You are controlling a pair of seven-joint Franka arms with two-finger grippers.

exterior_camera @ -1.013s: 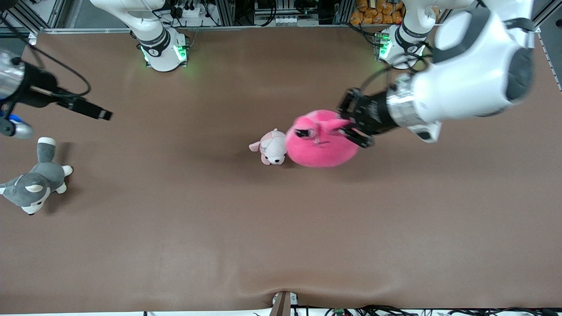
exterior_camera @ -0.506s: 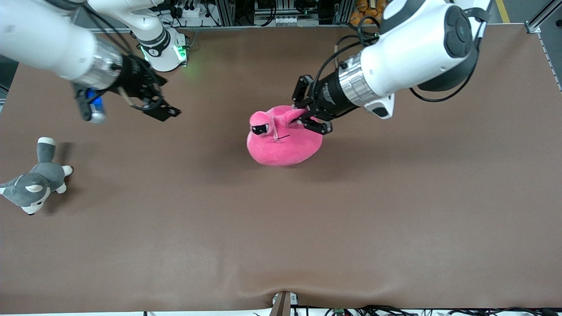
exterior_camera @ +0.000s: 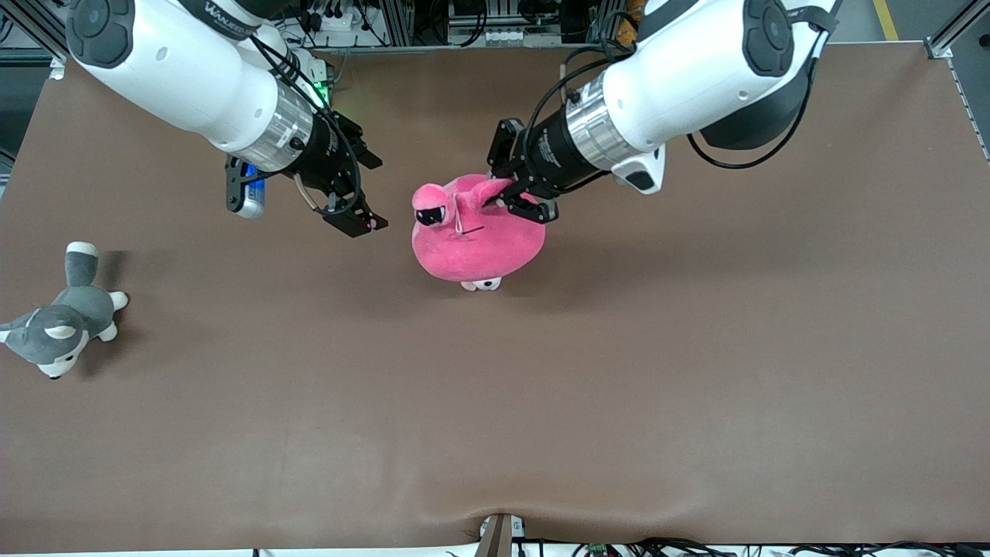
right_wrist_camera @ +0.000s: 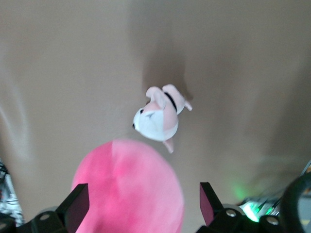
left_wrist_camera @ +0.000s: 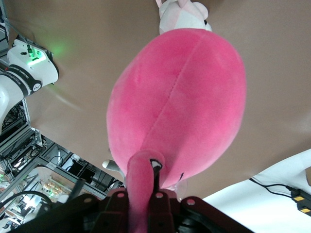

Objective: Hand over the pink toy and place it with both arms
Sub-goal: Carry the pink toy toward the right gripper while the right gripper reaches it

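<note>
The pink toy (exterior_camera: pixel 476 240) hangs above the middle of the table, held by one floppy ear. My left gripper (exterior_camera: pixel 508 198) is shut on that ear. In the left wrist view the toy (left_wrist_camera: pixel 180 97) dangles below the left gripper (left_wrist_camera: pixel 145 193), and the ear runs up between the jaws. My right gripper (exterior_camera: pixel 377 193) is open in the air beside the toy, toward the right arm's end, not touching it. The right wrist view shows the toy (right_wrist_camera: pixel 129 189) between and below the right gripper's (right_wrist_camera: pixel 141 208) spread fingers.
A small pale pink-and-white puppy plush (exterior_camera: pixel 484 285) lies on the table under the pink toy, mostly covered by it; it shows whole in the right wrist view (right_wrist_camera: pixel 158 116). A grey-and-white husky plush (exterior_camera: pixel 58 325) lies near the right arm's end of the brown table (exterior_camera: pixel 696 387).
The left arm has carried the pink toy toward the right arm's end, so it now hangs over the puppy plush. The right arm has swung in from the table's end to beside the toy.
</note>
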